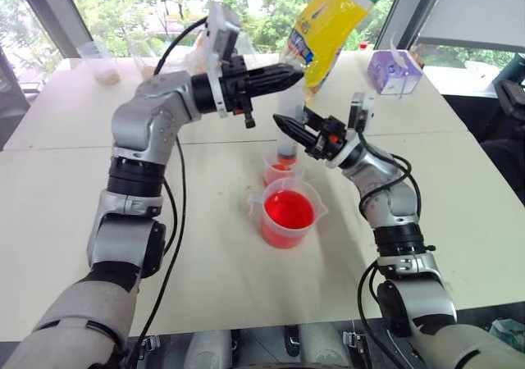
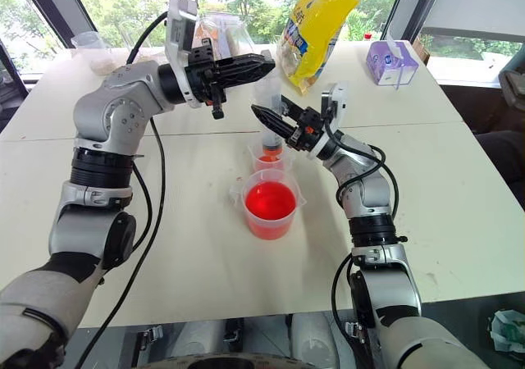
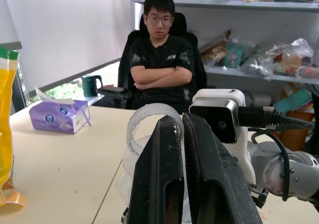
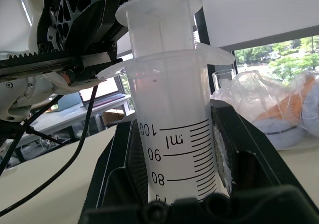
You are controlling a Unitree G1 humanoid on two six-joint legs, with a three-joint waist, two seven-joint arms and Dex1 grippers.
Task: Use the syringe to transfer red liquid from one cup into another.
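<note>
Over the white table (image 1: 74, 189), far left corner, we see clear cups with beige contents (image 1: 104, 66). Moving right, our left gripper (image 1: 289, 77) points sideways to the right, fingers (image 3: 164, 184) pressed together on the plunger top of the syringe (image 4: 172, 129); the plunger ring sits just behind the fingertips in the left wrist view. Below it, the syringe stands upright, tip down in the small cup (image 1: 279, 170), which holds some red liquid (image 1: 288, 210) too. Our right gripper (image 1: 285, 126) is clamped on the syringe barrel, scale markings visible between its pads in the right wrist view. Just in front of the small cup, touching or nearly so, sits the beaker (image 1: 287, 213), about half full of red liquid. Behind the grippers we see a yellow bag (image 1: 328, 25) standing upright. Further right, a purple tissue box (image 1: 392, 71) sits near the table's far edge. A person (image 3: 162, 59) sits beyond the table, arms crossed.
</note>
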